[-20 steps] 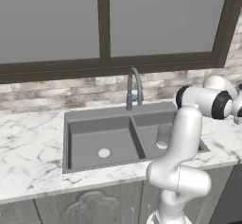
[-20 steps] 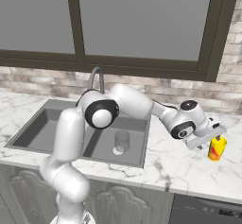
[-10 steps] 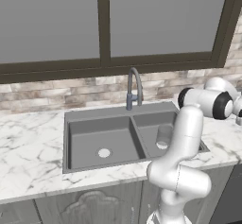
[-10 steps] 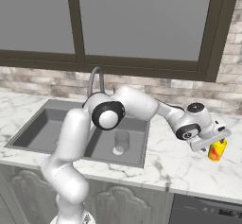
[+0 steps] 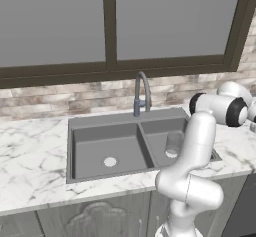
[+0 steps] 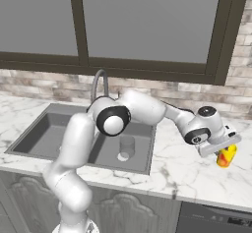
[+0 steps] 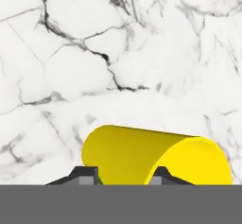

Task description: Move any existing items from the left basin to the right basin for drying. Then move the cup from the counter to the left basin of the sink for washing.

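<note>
The yellow cup (image 6: 226,157) stands on the white marble counter (image 6: 192,178) to the right of the sink. My gripper (image 6: 222,152) comes down over it from the left. In the hand view the cup's near wall sits between the two fingertips, my gripper (image 7: 124,175) shut on it with the left tip outside and the right tip in the cup's mouth. The grey tumbler (image 5: 173,143) (image 6: 127,145) stands in the narrower right basin (image 5: 161,130) (image 6: 144,151). The wider left basin (image 5: 92,146) (image 6: 42,133) holds nothing but its white drain.
The grey gooseneck tap (image 5: 141,91) (image 6: 100,82) rises behind the sink's divider. A brick backsplash and dark-framed window run behind the counter (image 5: 30,156). My own arm stretches over the right basin toward the cup.
The hand moved right onto the yellow cup, then the jaws closed in from wide open about one wall, with one finger in its mouth. The tumbler has not moved.
</note>
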You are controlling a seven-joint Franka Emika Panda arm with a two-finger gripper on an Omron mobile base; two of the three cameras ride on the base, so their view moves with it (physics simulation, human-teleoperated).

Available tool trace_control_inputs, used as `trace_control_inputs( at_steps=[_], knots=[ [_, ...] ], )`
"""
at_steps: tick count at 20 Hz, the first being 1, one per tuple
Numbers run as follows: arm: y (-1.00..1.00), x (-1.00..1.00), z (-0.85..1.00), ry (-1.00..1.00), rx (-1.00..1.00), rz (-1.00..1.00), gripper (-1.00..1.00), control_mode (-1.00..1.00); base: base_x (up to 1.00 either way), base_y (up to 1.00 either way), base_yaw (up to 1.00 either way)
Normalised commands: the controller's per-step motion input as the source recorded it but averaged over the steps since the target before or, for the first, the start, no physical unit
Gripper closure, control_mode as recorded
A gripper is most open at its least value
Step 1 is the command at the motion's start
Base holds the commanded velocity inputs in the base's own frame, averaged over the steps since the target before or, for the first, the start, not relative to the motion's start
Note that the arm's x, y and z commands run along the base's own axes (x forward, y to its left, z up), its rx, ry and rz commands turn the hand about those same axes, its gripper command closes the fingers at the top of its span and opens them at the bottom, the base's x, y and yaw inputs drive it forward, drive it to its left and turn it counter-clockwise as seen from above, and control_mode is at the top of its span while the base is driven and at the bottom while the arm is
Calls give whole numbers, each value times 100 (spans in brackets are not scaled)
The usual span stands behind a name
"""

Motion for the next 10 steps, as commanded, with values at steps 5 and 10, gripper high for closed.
trace_control_inputs(
  at_steps=[5, 10],
  knots=[
    [42, -30, 8, -5, 0, 1, 100, -100, 0, 0, 0],
    [66, -46, 54, -9, 0, 8, 100, -100, 0, 0, 0]
  ],
)
